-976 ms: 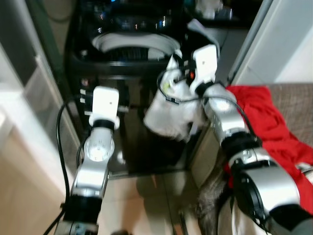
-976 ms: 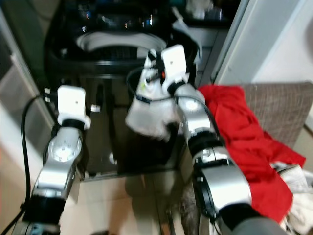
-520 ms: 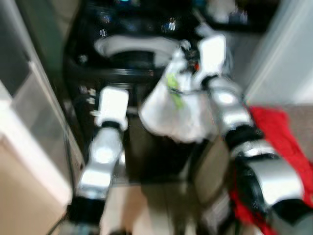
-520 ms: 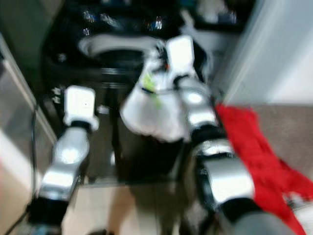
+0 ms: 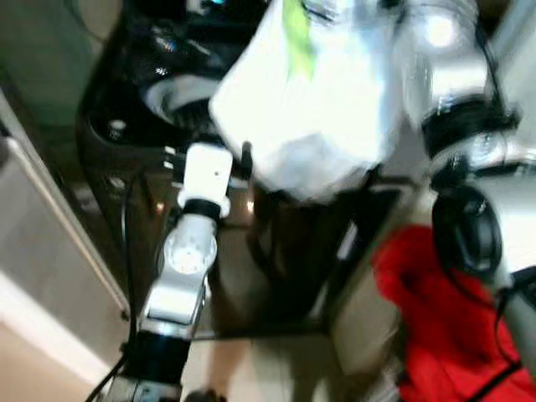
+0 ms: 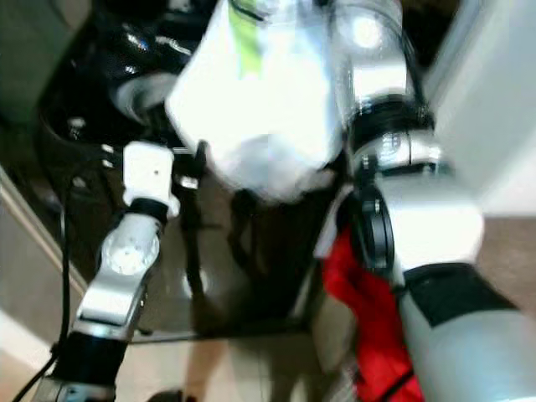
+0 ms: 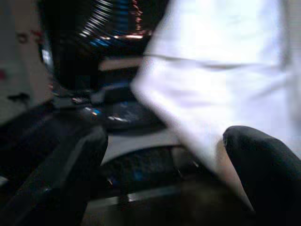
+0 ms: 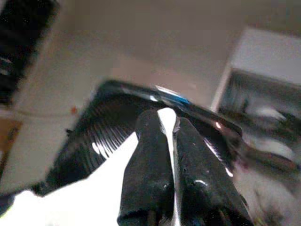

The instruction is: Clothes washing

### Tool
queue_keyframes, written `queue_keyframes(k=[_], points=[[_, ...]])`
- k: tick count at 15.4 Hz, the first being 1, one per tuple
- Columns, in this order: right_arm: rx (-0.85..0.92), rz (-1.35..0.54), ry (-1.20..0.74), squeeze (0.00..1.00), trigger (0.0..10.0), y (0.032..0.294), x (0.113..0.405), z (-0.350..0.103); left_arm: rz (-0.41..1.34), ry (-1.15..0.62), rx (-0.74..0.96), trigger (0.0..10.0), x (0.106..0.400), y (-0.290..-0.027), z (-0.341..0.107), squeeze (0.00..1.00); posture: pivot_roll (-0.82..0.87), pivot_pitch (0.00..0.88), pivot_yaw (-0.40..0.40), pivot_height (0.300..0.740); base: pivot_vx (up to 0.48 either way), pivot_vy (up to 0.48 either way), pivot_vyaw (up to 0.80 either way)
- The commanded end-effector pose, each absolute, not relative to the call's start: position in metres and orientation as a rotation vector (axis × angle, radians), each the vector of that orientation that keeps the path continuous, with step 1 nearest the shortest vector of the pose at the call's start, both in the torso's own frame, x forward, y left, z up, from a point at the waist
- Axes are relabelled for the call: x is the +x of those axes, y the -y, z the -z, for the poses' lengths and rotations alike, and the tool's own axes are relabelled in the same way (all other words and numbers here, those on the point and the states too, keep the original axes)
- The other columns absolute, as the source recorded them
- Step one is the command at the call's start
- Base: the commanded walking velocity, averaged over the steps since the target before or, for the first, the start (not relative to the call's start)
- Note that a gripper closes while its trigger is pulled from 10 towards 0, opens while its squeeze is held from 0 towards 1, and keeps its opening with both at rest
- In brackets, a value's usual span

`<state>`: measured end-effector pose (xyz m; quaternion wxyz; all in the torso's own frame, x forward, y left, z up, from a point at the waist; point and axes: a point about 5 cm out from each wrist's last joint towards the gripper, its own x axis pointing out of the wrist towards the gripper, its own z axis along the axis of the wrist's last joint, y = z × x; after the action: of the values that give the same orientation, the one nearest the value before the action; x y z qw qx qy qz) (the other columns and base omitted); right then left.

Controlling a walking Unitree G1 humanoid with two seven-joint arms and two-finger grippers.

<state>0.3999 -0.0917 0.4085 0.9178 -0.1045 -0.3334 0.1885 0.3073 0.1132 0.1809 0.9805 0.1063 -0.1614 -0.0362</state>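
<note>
A red garment (image 5: 435,335) was seen at lower right. The left pincer (image 7: 164,155) was held released, mid-frame. The white garment (image 5: 322,100) (blurred) was clenched in the right pincer (image 8: 171,155) at upper centre; it should be carried squarely over the washing machine (image 5: 172,96) opening beyond before release.

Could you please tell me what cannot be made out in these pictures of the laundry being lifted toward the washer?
- Washing machine drum: largely covered by the white garment in both eye views.
- Right gripper: where it pinches the garment is cut off by the top edge in the eye views.
- Garment type: motion-blurred, cannot tell.
- Red cloth: cut off by the bottom edge.
- Left gripper: open, fingers blurred.
</note>
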Motion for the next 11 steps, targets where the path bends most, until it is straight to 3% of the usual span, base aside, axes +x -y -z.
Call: queue_keyframes(k=[1,3,7,8,9,10,11], points=[[-0.224,-0.387,0.688,0.0,0.0,0.088,0.399,-0.416,0.07,0.326,0.221,10.0,0.307,-0.115,-0.182,0.0,0.09,0.0,-0.085,0.74,0.48,0.0,0.0],[-0.195,-0.393,0.73,0.0,0.0,0.074,0.39,-0.449,0.074,0.333,0.23,10.0,0.305,-0.113,-0.183,0.0,0.11,0.0,-0.091,0.74,0.48,0.0,0.0],[-0.425,-0.288,0.511,0.0,0.0,0.064,0.411,-0.392,0.082,0.333,0.237,10.0,0.302,-0.11,-0.185,0.0,0.14,0.0,-0.105,0.74,0.48,0.0,0.0],[-0.485,-0.244,0.433,0.0,6.4,0.067,0.417,-0.373,0.085,0.333,0.235,10.0,0.301,-0.108,-0.185,0.0,0.14,0.0,-0.106,0.74,0.48,0.0,0.0],[-0.52,-0.238,0.299,0.0,10.0,0.071,0.424,-0.335,0.086,0.321,0.228,10.0,0.3,-0.106,-0.184,0.0,0.15,0.0,-0.109,0.74,0.0,0.0,0.0],[-0.534,-0.257,0.179,0.0,10.0,0.073,0.426,-0.296,0.085,0.338,0.221,10.0,0.298,-0.106,-0.189,0.0,0.16,0.005,-0.117,0.74,0.0,0.0,0.0],[-0.489,-0.268,0.099,1.0,10.0,0.073,0.425,-0.271,0.079,0.35,0.218,10.0,0.296,-0.107,-0.193,0.0,0.16,0.011,-0.118,0.74,0.0,0.0,0.0]])
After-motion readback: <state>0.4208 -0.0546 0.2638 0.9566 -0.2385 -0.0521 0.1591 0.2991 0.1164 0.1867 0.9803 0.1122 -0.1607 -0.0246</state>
